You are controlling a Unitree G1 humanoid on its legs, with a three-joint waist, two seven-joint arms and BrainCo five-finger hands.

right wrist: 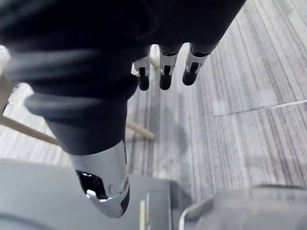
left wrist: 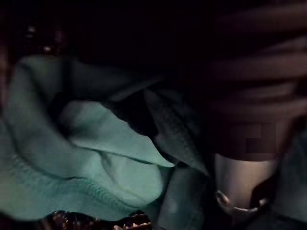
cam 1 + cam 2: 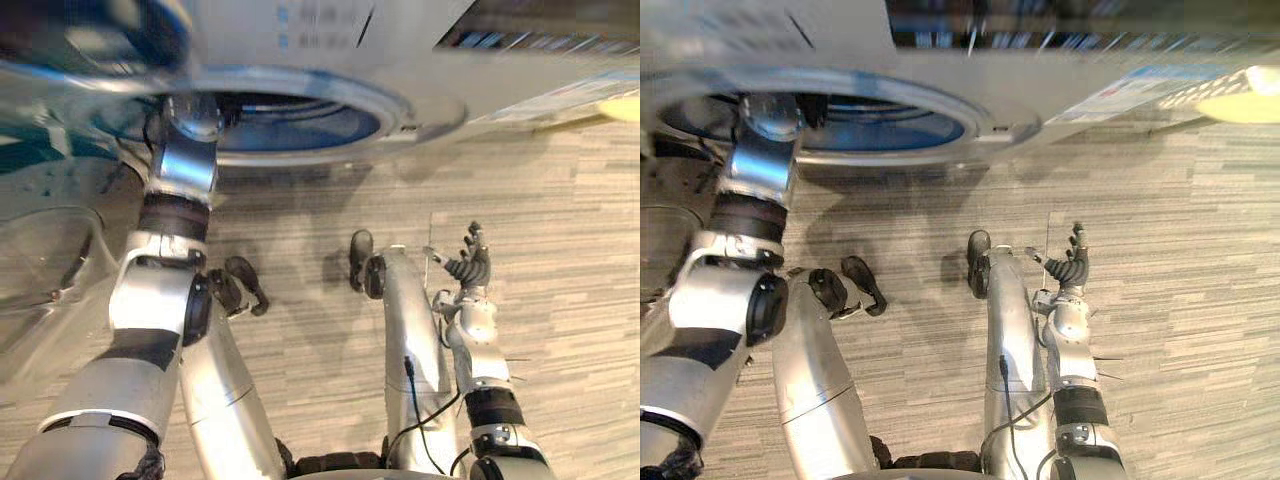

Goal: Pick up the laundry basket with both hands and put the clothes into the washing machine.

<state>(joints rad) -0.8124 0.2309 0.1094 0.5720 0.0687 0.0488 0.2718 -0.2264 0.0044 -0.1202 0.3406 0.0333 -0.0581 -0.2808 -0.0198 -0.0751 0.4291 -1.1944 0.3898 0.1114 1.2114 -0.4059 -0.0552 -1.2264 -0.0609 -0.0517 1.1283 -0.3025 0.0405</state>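
Note:
The washing machine [image 3: 330, 40] stands before me, its round drum opening [image 3: 300, 125] uncovered. My left arm [image 3: 185, 165] reaches up into that opening and the hand is hidden past the rim. Inside the dark drum, teal clothes [image 2: 100, 148] lie bunched just beyond my left hand [image 2: 242, 179], of which the dark cover and the silver thumb show. I cannot tell whether it holds the cloth. My right hand [image 3: 470, 268] hangs low over the floor at the right, fingers [image 1: 165, 76] relaxed and holding nothing.
The machine's glass door [image 3: 45, 260] stands swung open at the left, beside my left arm. A chair with a yellow seat stands beside the machine at the far right. Thin wooden rods [image 1: 139, 129] cross the striped grey floor [image 3: 560, 220].

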